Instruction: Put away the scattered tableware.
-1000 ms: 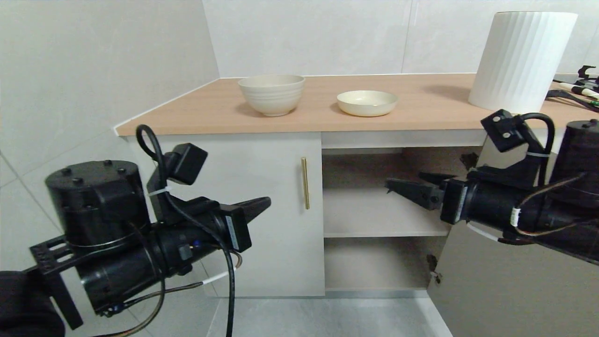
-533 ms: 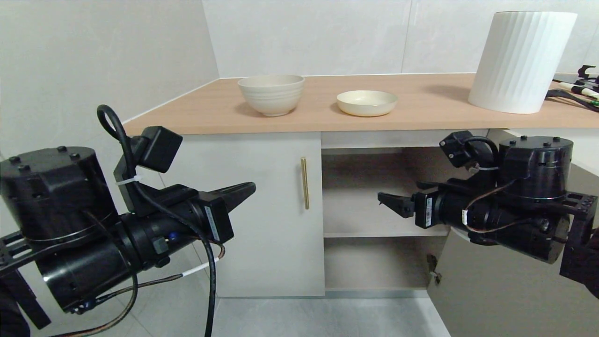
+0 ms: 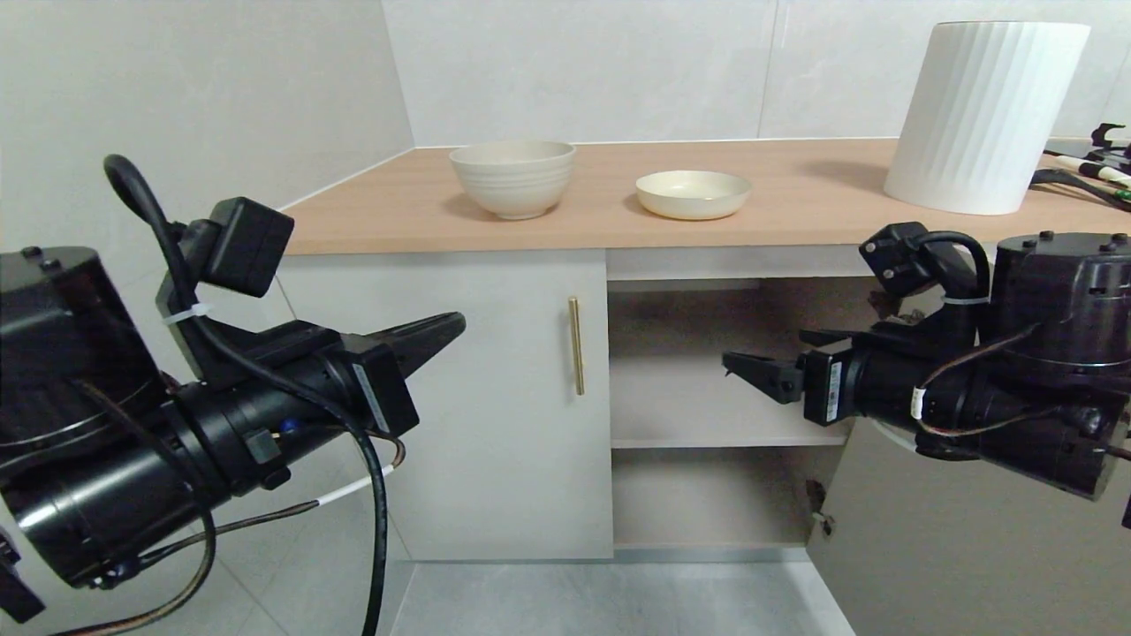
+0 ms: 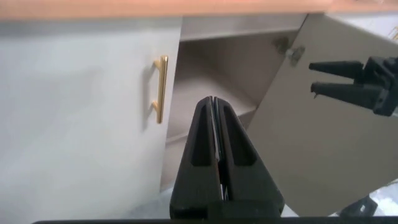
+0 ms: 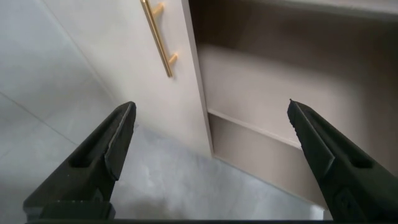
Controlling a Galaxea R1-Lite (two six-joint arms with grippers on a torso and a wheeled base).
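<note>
A cream ribbed bowl (image 3: 512,179) and a shallow cream dish (image 3: 694,194) stand apart on the wooden countertop (image 3: 813,208). Below them the cabinet's right side is open, showing a bare shelf (image 3: 707,406) (image 5: 280,93). My left gripper (image 3: 446,325) (image 4: 213,102) is shut with nothing in it and hangs in front of the closed left door, below the counter edge. My right gripper (image 3: 764,352) (image 5: 210,107) is open and empty, level with the open cabinet's shelf and pointing left; the left wrist view shows it as well (image 4: 314,78).
A tall white ribbed container (image 3: 985,115) stands on the counter at the right, with pens and tools (image 3: 1091,168) behind it. The closed door has a gold handle (image 3: 575,344) (image 4: 160,87). The open door (image 3: 928,530) swings out at lower right. A tiled wall bounds the left.
My left gripper has drawn back to the left and risen, still shut. My right arm has rolled at the wrist and shifted a little, its gripper staying open by the shelf.
</note>
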